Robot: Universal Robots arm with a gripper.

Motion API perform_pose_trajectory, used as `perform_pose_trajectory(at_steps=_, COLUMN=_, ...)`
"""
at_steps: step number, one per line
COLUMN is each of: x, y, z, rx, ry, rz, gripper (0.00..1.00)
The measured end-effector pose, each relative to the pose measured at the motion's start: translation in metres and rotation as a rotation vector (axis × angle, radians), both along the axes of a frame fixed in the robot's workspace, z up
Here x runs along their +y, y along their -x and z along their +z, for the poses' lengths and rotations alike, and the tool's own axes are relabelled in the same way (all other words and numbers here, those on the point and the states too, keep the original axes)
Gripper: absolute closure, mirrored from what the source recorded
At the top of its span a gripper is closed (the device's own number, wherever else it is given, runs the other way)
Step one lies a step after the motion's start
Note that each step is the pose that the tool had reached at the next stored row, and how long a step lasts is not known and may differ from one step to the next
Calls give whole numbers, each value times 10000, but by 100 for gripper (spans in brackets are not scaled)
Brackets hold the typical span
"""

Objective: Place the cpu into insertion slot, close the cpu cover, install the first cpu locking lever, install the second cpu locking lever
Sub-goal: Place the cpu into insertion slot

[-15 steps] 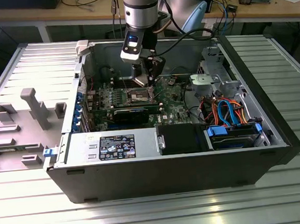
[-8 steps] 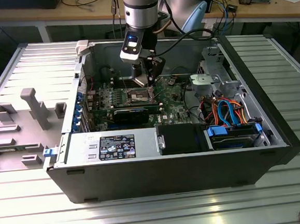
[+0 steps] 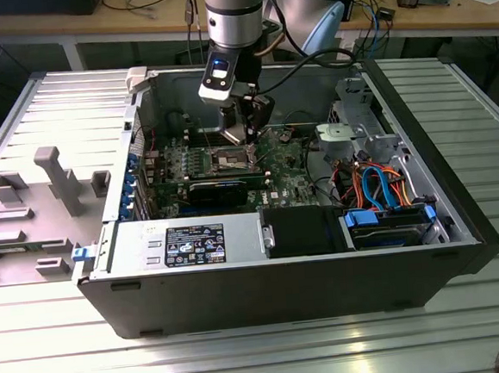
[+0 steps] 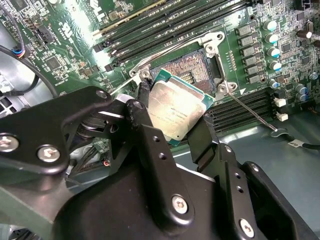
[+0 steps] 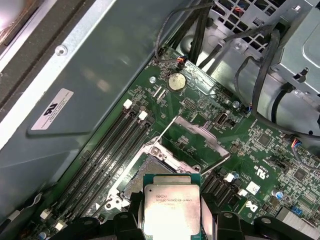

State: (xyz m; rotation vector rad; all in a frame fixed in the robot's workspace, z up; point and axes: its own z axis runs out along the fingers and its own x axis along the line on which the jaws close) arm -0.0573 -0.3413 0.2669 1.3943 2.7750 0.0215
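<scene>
My pincer point(image 3: 245, 131) is clamped on the cpu point(image 4: 176, 109) by two opposite edges, holding it just above the insertion slot point(image 4: 192, 70) near the middle of the motherboard point(image 4: 65, 30), not yet seated. My worry is that, lowered off-square, a corner could strike the contacts and bend them, or the chip could slip in so thin a grip. The first wrist view shows the cpu cover point(image 5: 202, 131) raised open beyond the slot. The second wrist view shows the slot's contacts and a locking lever point(image 4: 252, 114) swung aside.

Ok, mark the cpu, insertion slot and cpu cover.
cpu point(image 4: 176, 111): second wrist view, metal top.
insertion slot point(image 4: 186, 70): second wrist view, pin field.
cpu cover point(image 5: 205, 134): first wrist view, raised frame's bar.
</scene>
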Motion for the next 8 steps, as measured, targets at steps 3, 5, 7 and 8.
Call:
perform_pose_trajectory(at_steps=3, x=0, y=0, z=-1, rx=0, ry=4, rz=-40, gripper=45)
perform_pose_trajectory(at_steps=5, x=0, y=0, z=-2, rx=0, ry=8, rz=-68, gripper=45)
perform_pose_trajectory(at_steps=7, x=0, y=0, z=-3, rx=0, ry=14, rz=-113, gripper=45)
perform_pose_trajectory(at_steps=8, x=0, y=0, z=-3, rx=0, ry=15, rz=-123, gripper=45)
